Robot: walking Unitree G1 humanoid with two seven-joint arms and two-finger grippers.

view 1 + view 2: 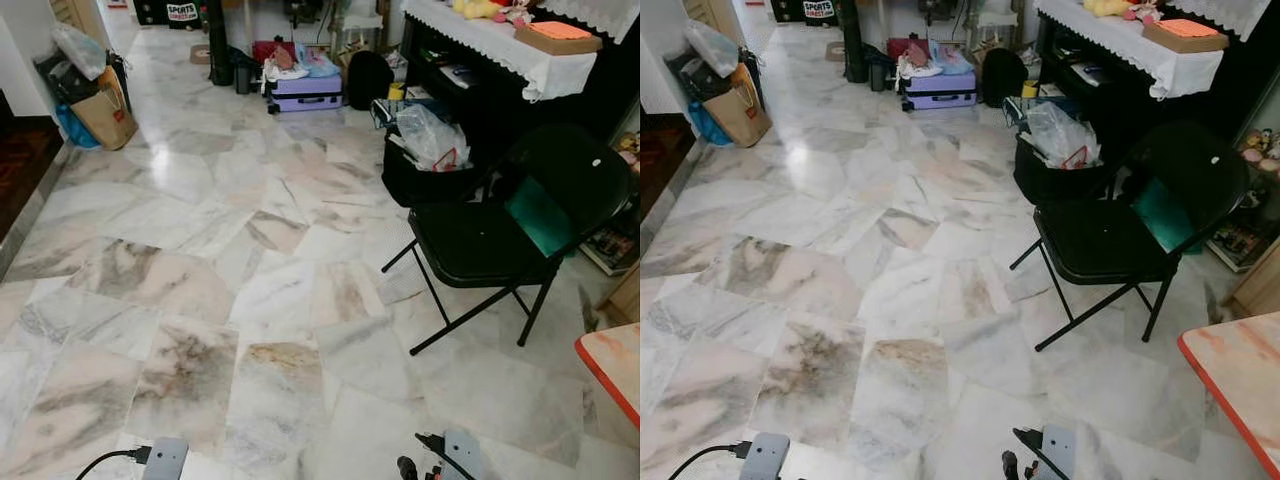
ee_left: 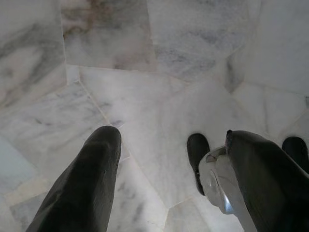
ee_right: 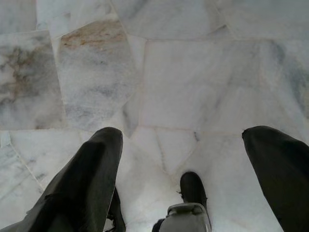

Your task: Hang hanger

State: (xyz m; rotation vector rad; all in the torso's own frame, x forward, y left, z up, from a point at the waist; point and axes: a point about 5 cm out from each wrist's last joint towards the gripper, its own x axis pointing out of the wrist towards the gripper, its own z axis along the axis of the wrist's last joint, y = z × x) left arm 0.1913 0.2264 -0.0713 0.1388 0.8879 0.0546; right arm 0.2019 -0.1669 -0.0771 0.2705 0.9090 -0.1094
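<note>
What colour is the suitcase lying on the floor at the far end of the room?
Light purple; the suitcase shows best in the left eye view.

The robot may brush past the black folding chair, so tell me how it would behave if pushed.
The black folding chair would probably slide easily: its thin tube legs stand on a glossy marble floor. It looks light for its size, being a slim frame. A push high on the backrest might tip or fold it.
</note>
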